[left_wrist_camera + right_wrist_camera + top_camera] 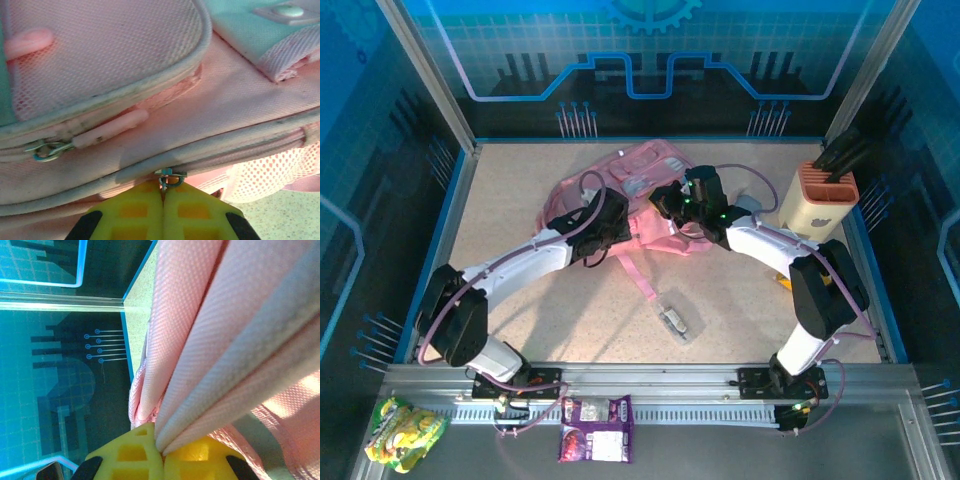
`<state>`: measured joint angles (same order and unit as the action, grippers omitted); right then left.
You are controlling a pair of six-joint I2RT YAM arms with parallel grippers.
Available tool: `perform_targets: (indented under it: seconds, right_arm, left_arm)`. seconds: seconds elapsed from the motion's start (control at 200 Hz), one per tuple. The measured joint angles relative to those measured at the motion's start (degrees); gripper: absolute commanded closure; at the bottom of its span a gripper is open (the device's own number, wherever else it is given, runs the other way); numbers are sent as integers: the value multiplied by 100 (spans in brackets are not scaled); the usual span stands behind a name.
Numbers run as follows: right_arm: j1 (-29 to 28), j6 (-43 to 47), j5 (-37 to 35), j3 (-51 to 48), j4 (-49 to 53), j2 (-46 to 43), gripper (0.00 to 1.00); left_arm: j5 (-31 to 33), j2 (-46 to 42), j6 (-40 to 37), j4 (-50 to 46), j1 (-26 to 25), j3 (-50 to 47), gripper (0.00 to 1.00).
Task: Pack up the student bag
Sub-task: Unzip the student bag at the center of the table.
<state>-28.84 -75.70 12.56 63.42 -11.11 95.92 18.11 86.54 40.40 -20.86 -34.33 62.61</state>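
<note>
Student bag [655, 165]: soft pink backpack lying flat on the tabletop [520, 190], upper centre of the overhead frame. It has pale grey-white pocket panels, and a pink strap trails toward the lower centre. It is the largest item in view.

Overhead view: both arms reach in and meet at the bag. The left pincer [608, 215] is at the bag's lower middle and the right pincer [682, 205] at its right side. The finger gap of neither can be told from here. A cream and orange holder [818, 200] with dark handles stands at the right. A small clear packet [675, 320] lies alone, lower centre. Two snack packs sit off the tabletop at the bottom left, one yellow-green [405, 430] and one purple [595, 428].

Left wrist view: woven pink cloth, grey piping and closed zip lines. The left pincer [163, 190] has its yellow fingers [135, 210] pressed together, pinching a metal zip pull [169, 178] on the lower zip line. A second slider [47, 149] with a pink tab sits to the left. Mesh pocket at lower right; pale panel with a snap stud at upper right.

Right wrist view: the right pincer [160, 442] is clamped shut on folds of the bag's pink fabric [210, 340], which rise steeply through the frame. Blue enclosure wall at the left.
</note>
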Motion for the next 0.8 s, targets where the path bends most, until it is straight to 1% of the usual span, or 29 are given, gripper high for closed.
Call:
perform_targets:
  seconds: [0.13, 0.25, 0.38, 0.495, 0.585, 0.645, 0.7, 0.795]
  right_arm:
    - [35, 31, 107, 0, 42, 13, 100]
    - [146, 101, 273, 15, 133, 35, 100]
    - [282, 249, 452, 210, 330, 168, 100]
    - [474, 511, 767, 807, 675, 562, 100]
    - [619, 793, 1043, 1561, 1078, 1058, 100]
    - [721, 1005, 1209, 2114, 1375, 1416, 87]
    - [796, 1187, 1266, 2511, 1615, 1681, 77]
    - [898, 1532, 1235, 2756, 1845, 1816, 56]
  left_arm:
    - [-42, -181, -168, -114, 157, -210, 100]
    - [-79, -310, -426, -317, 417, -413, 100]
    - [-39, -461, -647, -592, 640, -568, 100]
    - [-258, -778, -715, -575, 723, -789, 100]
    - [-341, -863, -634, -461, 542, -802, 100]
    - [-321, -796, -577, -409, 289, -741, 100]
    - [-326, -625, -496, -404, 68, -575, 100]
    - [-380, -284, -334, -365, -179, -282, 100]
